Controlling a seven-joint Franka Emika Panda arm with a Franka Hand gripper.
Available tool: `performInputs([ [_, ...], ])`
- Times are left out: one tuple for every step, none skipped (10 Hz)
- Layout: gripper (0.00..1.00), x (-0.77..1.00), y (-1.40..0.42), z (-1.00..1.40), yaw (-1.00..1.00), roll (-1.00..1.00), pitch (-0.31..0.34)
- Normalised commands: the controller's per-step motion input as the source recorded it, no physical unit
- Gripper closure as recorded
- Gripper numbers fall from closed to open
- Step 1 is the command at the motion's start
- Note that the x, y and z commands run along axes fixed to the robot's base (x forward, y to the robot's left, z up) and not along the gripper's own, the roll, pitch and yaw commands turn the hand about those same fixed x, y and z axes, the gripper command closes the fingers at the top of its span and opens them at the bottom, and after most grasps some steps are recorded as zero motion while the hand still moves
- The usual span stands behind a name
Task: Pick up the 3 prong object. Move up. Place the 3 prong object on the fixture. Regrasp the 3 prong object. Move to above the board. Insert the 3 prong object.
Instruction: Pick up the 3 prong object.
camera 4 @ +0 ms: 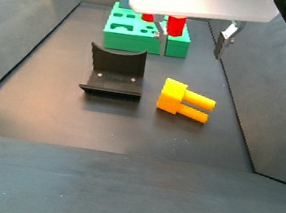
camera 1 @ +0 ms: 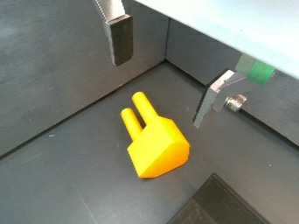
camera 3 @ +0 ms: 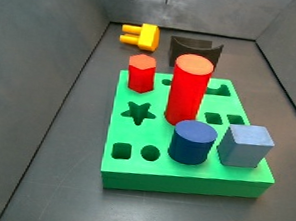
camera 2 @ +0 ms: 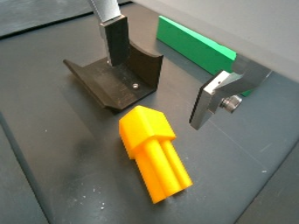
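Pincer [camera 4: 192, 37]: upper centre of a side view, raised above the counter [camera 4: 51, 105], plates apart, nothing between them. 3 prong object [camera 4: 184, 101]: yellow-orange, lying on its side on the counter at frame centre, just right of the fixture [camera 4: 115, 72], not touching it. Board [camera 3: 160, 149]: green, lower centre of a side view, carrying a tall red cylinder [camera 3: 190, 89], red hexagonal peg [camera 3: 141, 75], blue cylinder [camera 3: 192, 142] and grey-blue cube [camera 3: 245, 146].
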Motion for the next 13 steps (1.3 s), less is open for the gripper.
performInputs([
  [0.00,-0.01,0.00,-0.07,0.07,0.00,-0.003],
  [0.00,-0.06,0.00,-0.13,0.20,0.01,-0.014],
  [0.00,-0.12,-0.03,-0.07,0.51,0.13,-0.009],
  [0.00,-0.03,-0.02,-0.03,0.84,0.25,0.000],
  [0.00,-0.01,0.00,-0.03,0.86,0.30,0.000],
  [0.00,0.00,0.00,-0.03,0.84,0.31,0.000],
  [0.00,0.00,-0.04,-0.05,0.75,0.31,0.000],
  [0.00,0.02,-0.09,-0.08,0.67,0.33,0.000],
  [0.00,0.00,-0.08,-0.16,0.72,0.31,0.000],
  [0.00,-0.01,-0.05,-0.35,0.88,0.23,-0.059],
  [0.00,-0.07,0.00,-0.47,0.97,0.14,-0.144],
  [0.00,-0.06,0.00,-0.47,0.98,0.11,-0.159],
  [0.00,-0.07,0.00,-0.45,0.99,0.13,-0.153],
])
